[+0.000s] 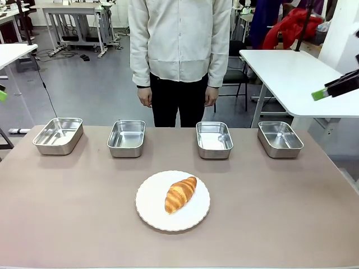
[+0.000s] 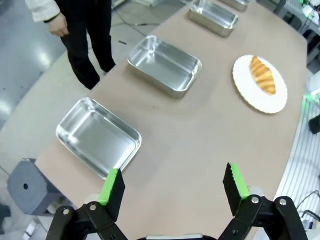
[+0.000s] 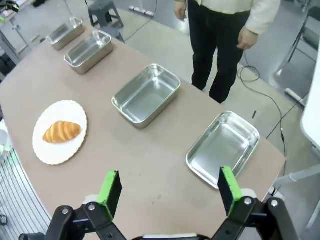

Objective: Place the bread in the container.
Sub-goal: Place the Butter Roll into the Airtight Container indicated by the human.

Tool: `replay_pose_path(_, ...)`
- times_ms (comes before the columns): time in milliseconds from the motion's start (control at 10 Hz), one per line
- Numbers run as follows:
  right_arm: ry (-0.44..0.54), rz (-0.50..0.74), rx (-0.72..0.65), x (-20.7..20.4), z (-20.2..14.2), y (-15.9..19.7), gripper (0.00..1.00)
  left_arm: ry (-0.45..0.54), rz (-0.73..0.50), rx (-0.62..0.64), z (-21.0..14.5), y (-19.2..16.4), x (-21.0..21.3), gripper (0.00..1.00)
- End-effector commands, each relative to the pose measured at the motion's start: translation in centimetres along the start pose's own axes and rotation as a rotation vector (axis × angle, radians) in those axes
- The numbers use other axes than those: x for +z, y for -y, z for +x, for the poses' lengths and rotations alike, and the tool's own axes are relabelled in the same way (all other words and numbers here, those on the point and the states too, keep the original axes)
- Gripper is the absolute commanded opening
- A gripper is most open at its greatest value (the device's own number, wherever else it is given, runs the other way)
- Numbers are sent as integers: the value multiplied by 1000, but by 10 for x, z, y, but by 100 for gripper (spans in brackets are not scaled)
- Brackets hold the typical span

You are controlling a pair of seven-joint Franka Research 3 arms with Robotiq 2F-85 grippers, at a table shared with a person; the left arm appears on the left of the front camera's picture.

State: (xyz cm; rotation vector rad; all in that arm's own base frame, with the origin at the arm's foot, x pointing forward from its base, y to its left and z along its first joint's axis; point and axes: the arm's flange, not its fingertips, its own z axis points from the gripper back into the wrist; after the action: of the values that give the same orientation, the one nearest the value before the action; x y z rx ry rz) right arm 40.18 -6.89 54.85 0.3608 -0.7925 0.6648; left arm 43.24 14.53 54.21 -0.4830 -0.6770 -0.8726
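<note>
The bread (image 1: 180, 194), a golden-brown croissant, lies on a round white plate (image 1: 151, 216) at the table's near middle. Beyond it several identical shiny steel pans stand in a row, from far left (image 1: 58, 135) to far right (image 1: 280, 138); which one is the container I cannot tell. My left gripper (image 2: 173, 181) hangs open and empty high over the table's left end, with the bread (image 2: 263, 75) far ahead. Above the right end my right gripper (image 3: 169, 184) is open and empty too, the bread (image 3: 61, 132) far off to its left. Its green fingertip (image 1: 320, 93) shows at the right edge.
A person (image 1: 179, 50) stands at the far side behind the middle pans, both hands down at the sides. A white table (image 1: 291, 73) stands beyond the right corner. Bare tabletop (image 1: 280, 213) lies all around the plate.
</note>
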Motion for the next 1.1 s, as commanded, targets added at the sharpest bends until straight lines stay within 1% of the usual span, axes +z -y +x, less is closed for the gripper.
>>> replay_pose_path(0,38,28,8,2,5,18,100,63,-12,-8,6,-9,9,100)
replay_pose_path(400,66,12,-12,11,12,33,100,127,22,35,20,-17,26,100)
replay_pose_path(1000,85,8,-24,12,16,40,100,109,44,65,26,-16,20,100)
